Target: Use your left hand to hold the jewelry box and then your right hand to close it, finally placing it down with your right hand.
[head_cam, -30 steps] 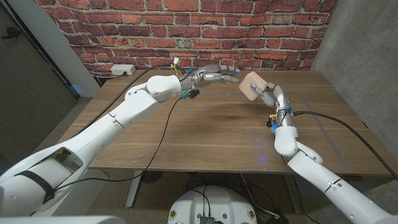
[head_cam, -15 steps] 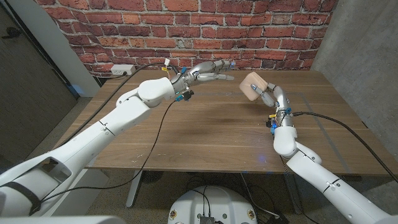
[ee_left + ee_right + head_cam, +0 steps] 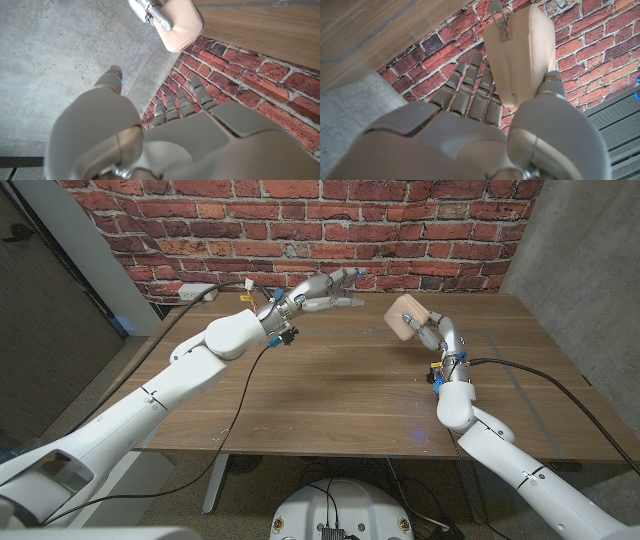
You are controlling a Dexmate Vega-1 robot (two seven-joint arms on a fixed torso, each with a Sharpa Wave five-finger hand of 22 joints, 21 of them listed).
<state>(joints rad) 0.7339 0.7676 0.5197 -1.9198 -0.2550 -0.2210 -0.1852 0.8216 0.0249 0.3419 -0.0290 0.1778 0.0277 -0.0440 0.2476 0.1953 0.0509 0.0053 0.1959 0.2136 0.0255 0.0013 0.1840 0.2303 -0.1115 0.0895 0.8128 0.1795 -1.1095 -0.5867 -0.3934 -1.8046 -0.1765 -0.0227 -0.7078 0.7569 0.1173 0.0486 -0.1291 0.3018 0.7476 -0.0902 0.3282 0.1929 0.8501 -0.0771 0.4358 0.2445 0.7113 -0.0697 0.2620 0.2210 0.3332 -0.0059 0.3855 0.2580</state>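
Beige rounded jewelry box [image 3: 406,317] zipped closed, gripped by right hand [image 3: 432,332], left hand [image 3: 318,290] empty, fingers spread

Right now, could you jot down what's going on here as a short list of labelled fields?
Box: closed beige jewelry box, lifted above the table
Right hand: right hand grips the box
Left hand: left hand holds nothing, fingers spread, apart from the box
Surface: wooden table
Backdrop: brick wall
Left to do: set the box down
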